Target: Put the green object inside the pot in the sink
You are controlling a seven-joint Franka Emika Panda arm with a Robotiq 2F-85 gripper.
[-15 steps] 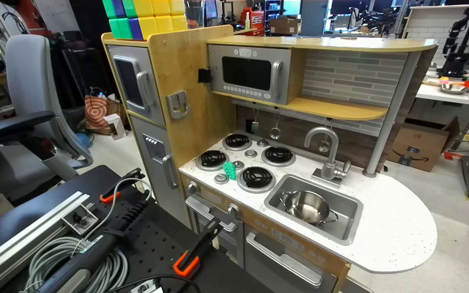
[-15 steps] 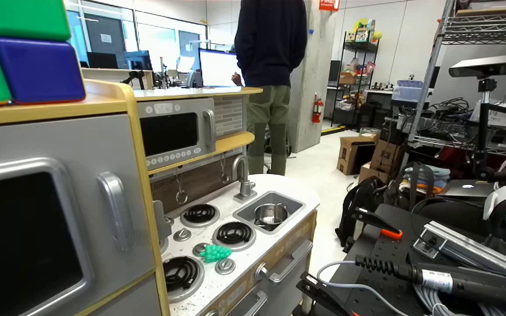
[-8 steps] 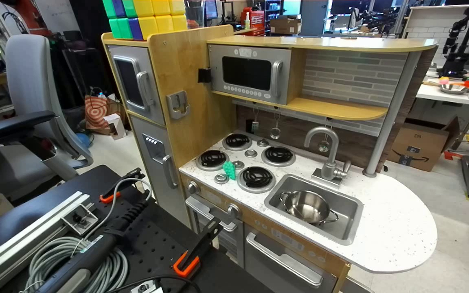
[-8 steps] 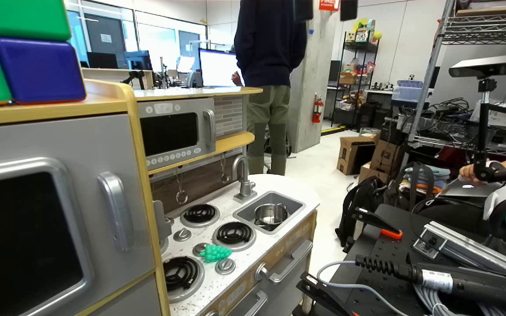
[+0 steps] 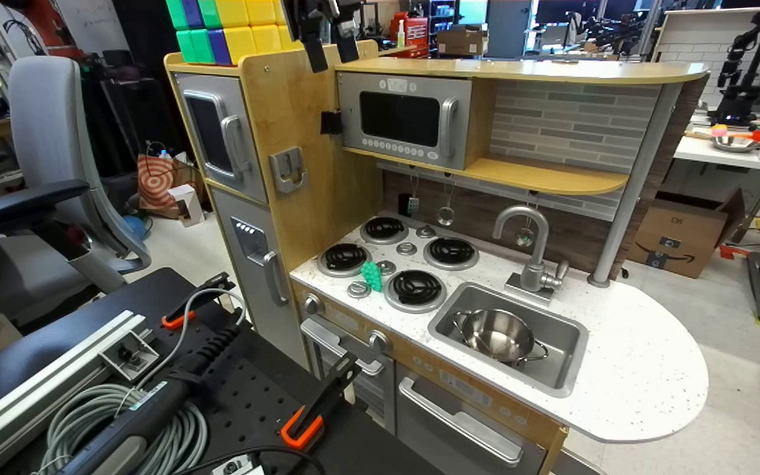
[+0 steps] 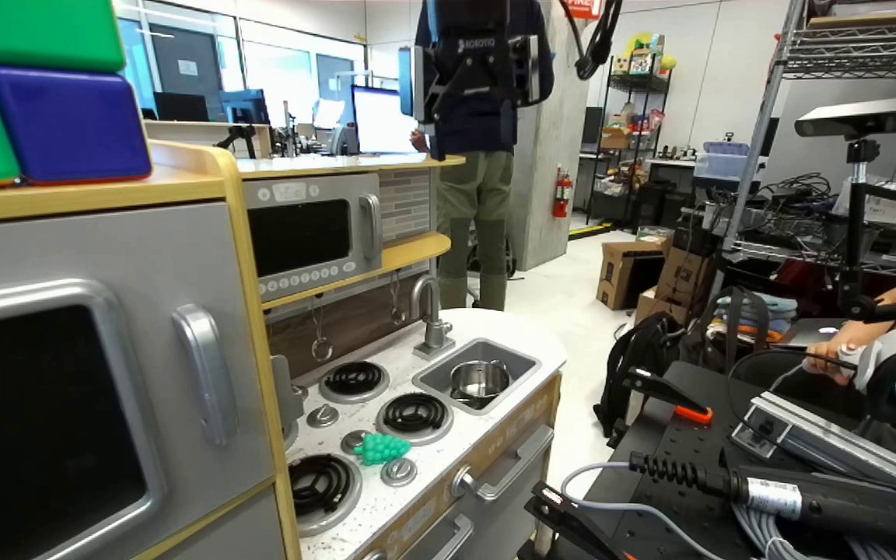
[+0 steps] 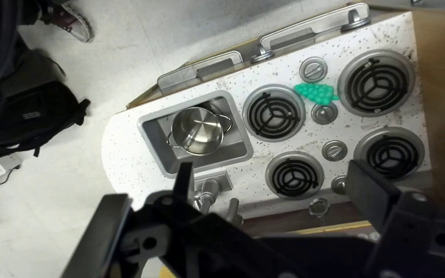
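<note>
The green object [image 5: 372, 276] is small and lumpy. It lies on the white counter among burners and knobs in both exterior views [image 6: 382, 449], and touches a knob in the wrist view [image 7: 317, 93]. The silver pot [image 5: 499, 335] stands upright inside the sink [image 5: 571, 369]; its inside looks bare in the wrist view [image 7: 197, 131]. My gripper [image 7: 269, 173] is open with nothing between its fingers. It hangs high above the counter, around the top shelf's height, in both exterior views [image 5: 332, 56] [image 6: 472, 140], well apart from the green object and pot.
The curved faucet [image 5: 532, 244] rises behind the sink. The microwave [image 5: 406, 119] and shelf [image 5: 551, 175] overhang the counter's back. The tall wooden side panel [image 5: 327, 165] borders the burners. Large coloured blocks [image 5: 261, 36] stand on top. A black table with clamps [image 5: 314, 415] is in front.
My gripper has come down into both exterior views from the top edge, moving down and left in one where its fingertips showed earlier. The green object and pot have not moved.
</note>
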